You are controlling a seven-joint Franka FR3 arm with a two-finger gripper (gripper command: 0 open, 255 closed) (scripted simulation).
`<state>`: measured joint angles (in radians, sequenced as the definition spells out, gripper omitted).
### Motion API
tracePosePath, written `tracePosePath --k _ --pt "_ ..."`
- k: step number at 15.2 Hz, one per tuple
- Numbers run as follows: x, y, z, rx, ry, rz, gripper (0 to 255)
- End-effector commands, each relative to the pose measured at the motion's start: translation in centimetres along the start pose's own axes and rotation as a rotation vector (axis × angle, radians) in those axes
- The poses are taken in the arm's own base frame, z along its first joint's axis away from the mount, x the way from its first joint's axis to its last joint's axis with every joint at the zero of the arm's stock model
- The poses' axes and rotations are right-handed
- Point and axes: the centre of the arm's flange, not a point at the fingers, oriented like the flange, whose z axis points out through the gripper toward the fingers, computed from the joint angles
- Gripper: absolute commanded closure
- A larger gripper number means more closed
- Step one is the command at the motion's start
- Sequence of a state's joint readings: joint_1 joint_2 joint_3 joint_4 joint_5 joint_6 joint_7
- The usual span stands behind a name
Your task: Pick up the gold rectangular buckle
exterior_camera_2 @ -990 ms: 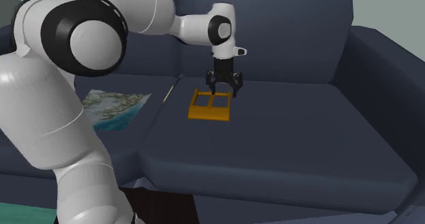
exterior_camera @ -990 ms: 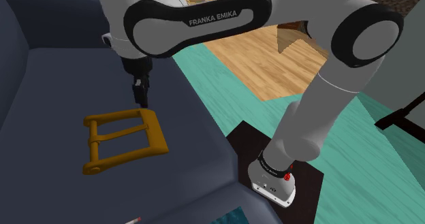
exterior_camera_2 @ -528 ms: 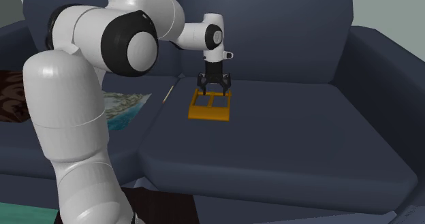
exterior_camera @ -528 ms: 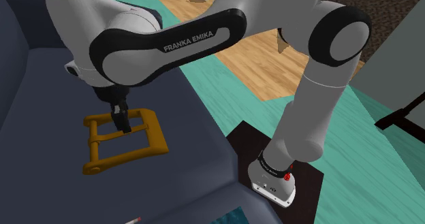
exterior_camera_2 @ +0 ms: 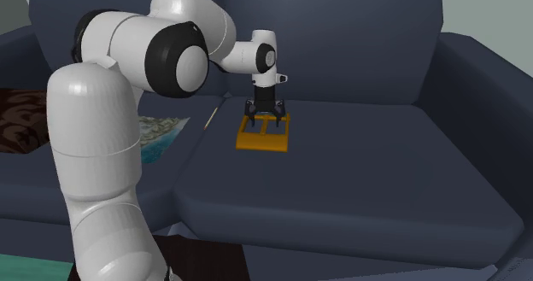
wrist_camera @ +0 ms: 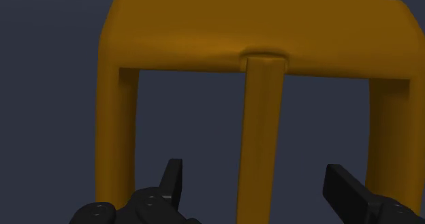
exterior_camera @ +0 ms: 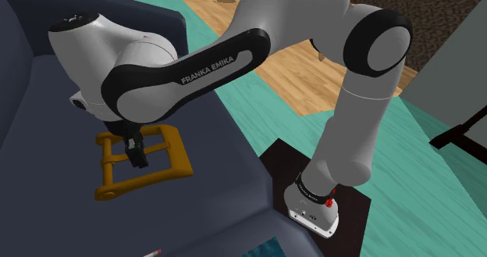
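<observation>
A gold rectangular buckle point(exterior_camera: 152, 165) with a centre prong lies flat on the dark blue sofa seat point(exterior_camera: 70, 216); it also shows as the buckle point(exterior_camera_2: 263, 137) and the buckle point(wrist_camera: 259, 52). My black gripper point(exterior_camera: 136, 155) hangs low, directly over the buckle's middle. In the wrist view the gripper point(wrist_camera: 262, 192) stands open, one fingertip on each side of the centre prong point(wrist_camera: 262, 134), not touching it. From the second exterior view the gripper point(exterior_camera_2: 266, 121) reaches down to the buckle's far half.
The sofa's backrest point(exterior_camera_2: 342, 40) rises behind the seat. A patterned sheet point(exterior_camera_2: 154, 134) lies on the neighbouring cushion. Beyond the sofa edge are a teal rug point(exterior_camera: 273, 115) and wood floor point(exterior_camera: 312, 68). My stand's dark base point(exterior_camera: 312, 193) sits on the rug.
The gripper has travelled from beside the buckle's end to over its middle and dropped lower toward it. The buckle has not moved.
</observation>
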<state>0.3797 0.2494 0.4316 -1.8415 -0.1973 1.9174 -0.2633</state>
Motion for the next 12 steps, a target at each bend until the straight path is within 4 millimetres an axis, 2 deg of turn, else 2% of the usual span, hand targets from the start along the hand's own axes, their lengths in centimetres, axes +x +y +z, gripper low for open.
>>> tracePosePath --k 1,2,3,12 --pt "0.12 -0.12 0.79 0.0 0.0 0.0 0" --pt "0.11 -0.12 0.79 0.0 0.0 0.0 0" --pt "0.05 -0.06 0.78 0.0 0.0 0.0 255" --pt "0.12 -0.12 0.79 0.0 0.0 0.0 255"
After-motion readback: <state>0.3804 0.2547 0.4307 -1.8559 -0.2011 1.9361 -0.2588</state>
